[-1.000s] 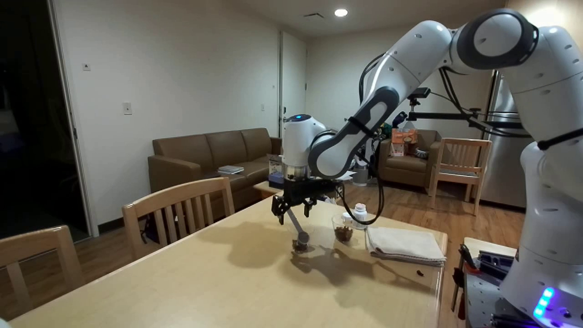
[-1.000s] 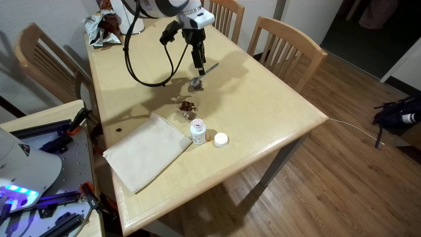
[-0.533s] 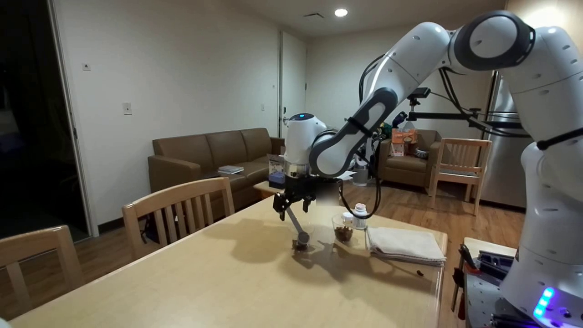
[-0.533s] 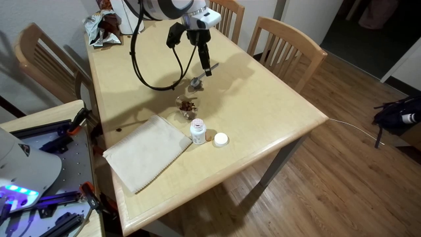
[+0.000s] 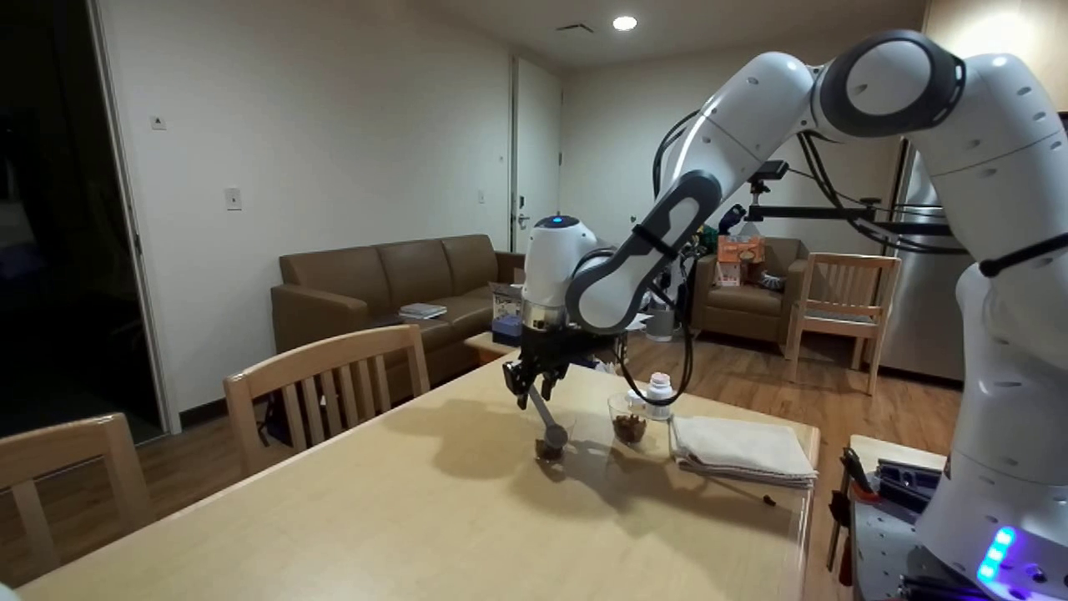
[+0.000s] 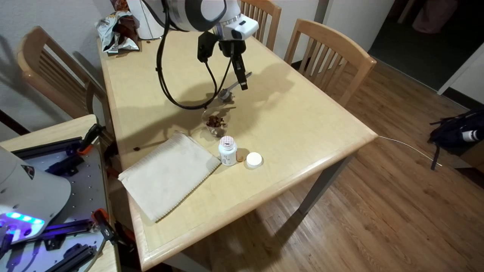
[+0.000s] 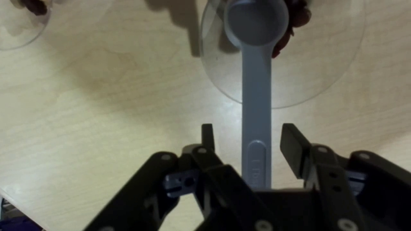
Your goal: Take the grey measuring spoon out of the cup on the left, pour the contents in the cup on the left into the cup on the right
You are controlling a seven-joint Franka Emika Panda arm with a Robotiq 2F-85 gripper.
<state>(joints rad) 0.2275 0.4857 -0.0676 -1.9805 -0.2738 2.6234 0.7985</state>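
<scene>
Pale tabletop [image 6: 298, 124], folded cloth [image 6: 170, 175] and white bottle [image 6: 228, 154] near one clear cup [image 6: 217, 131].

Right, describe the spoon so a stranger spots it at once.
On the table, find the white bottle. Beyond the near clear cup stands the far cup, the spoon leaning in it. Of these, only the spoon has a long grey handle.

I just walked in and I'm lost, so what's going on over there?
A robot arm has its open gripper at a grey measuring spoon: in the wrist view the fingers show on either side of it, gaps visible, so it isn't held. The spoon, not yet lifted out, leans in a clear cup holding dark pieces. A second cup, with brown pieces, stands nearby. The pouring would likely come after the spoon is out.
</scene>
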